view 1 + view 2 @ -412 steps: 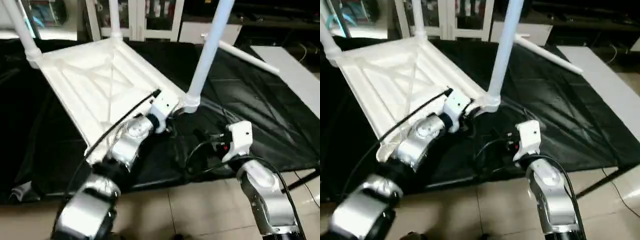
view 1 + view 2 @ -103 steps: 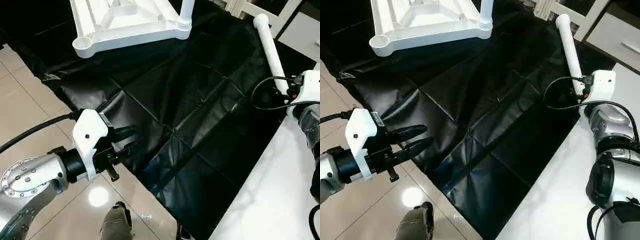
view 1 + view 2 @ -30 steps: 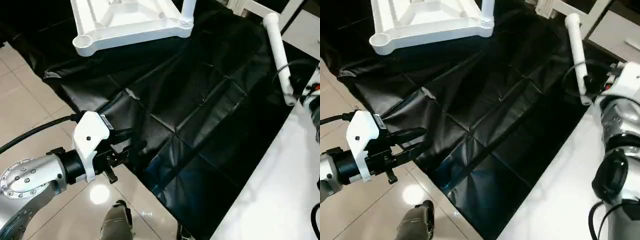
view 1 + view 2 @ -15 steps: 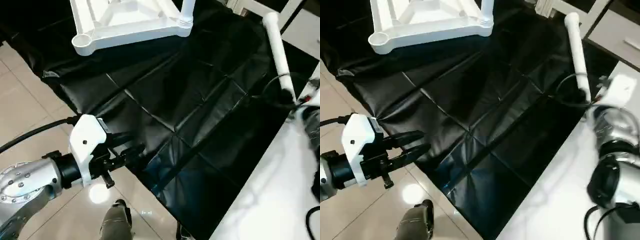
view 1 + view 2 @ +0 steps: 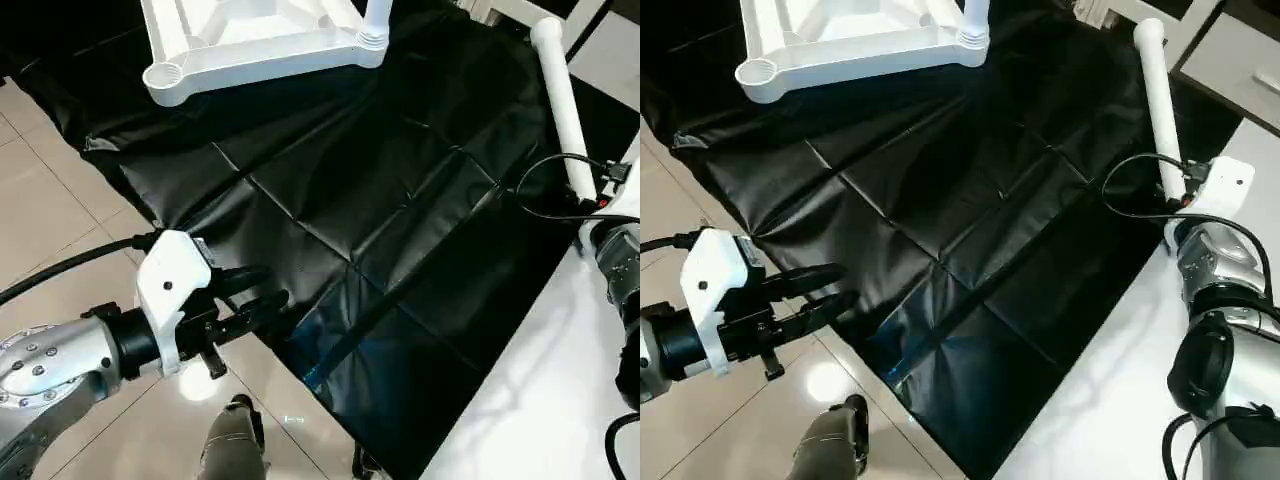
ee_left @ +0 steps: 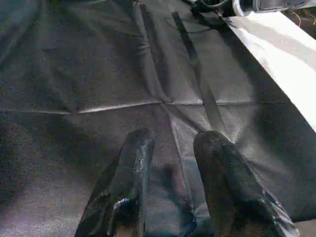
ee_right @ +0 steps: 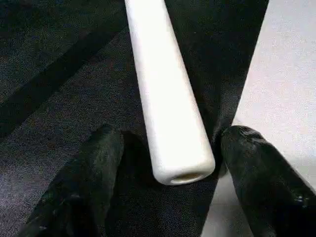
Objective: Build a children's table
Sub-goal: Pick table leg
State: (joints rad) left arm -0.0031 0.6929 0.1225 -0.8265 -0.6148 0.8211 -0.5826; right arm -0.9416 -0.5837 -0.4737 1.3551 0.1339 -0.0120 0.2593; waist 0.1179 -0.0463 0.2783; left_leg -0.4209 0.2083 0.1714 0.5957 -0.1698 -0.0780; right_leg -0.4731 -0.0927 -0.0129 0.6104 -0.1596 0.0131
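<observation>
The children's table's white tabletop (image 5: pixel 250 45) lies upside down on the black cloth at the far left. It has an empty round corner socket (image 5: pixel 163 74), and one leg (image 5: pixel 376 18) stands in the neighbouring corner. A loose white leg (image 5: pixel 558 95) lies on the cloth at the far right. My right gripper (image 7: pixel 173 133) is open, with a finger on either side of that leg's (image 7: pixel 163 89) near end and not touching it. My left gripper (image 5: pixel 272 288) hovers open over the cloth's near edge, holding nothing.
The black cloth (image 5: pixel 380 200) covers the low work surface. A white panel (image 5: pixel 560 400) lies along its right side. Tiled floor (image 5: pixel 50 210) is at the left and front. A black cable (image 5: pixel 535 185) loops at my right wrist.
My right wrist has swung in and settled at the loose leg's near end. The left gripper is still open.
</observation>
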